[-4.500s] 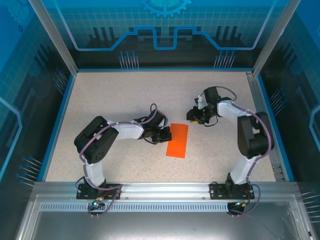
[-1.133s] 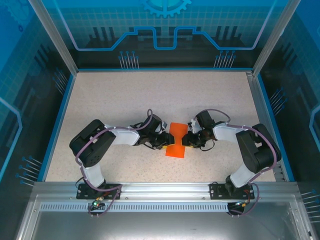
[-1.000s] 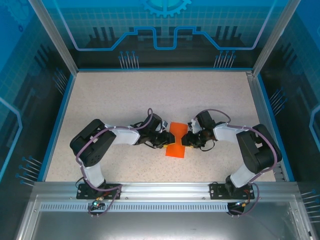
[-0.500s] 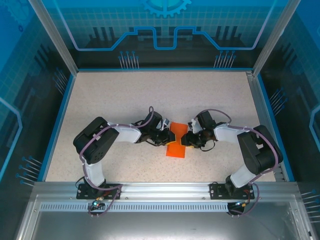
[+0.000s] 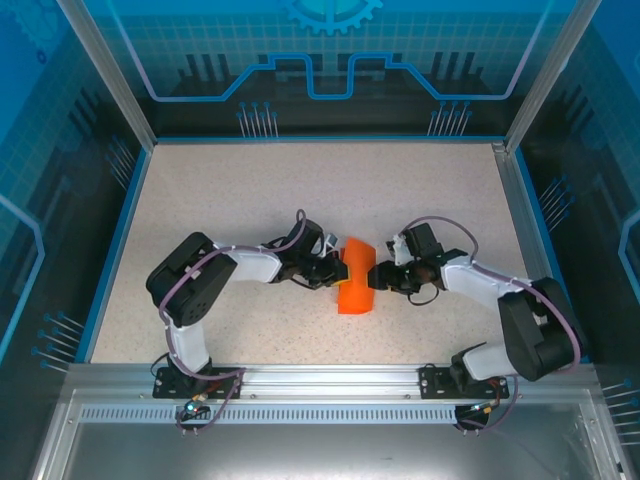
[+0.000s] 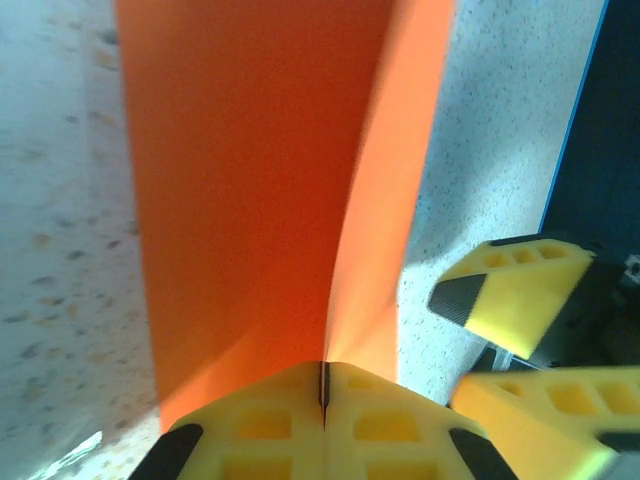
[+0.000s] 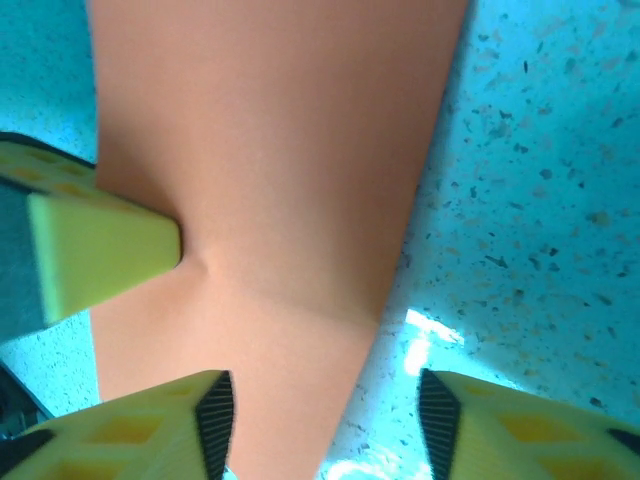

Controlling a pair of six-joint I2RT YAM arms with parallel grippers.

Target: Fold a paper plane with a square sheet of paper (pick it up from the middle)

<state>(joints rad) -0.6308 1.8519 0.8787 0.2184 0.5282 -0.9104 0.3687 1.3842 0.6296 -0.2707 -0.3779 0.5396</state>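
The left gripper is pinched shut on the square sheet of paper, which arches ahead of it. Opposite, the right gripper is spread, seemingly clear of it; edges should be aligned before creasing.

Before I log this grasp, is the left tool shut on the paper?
Shut: on the left tool the jaws meet, pinching the orange paper.
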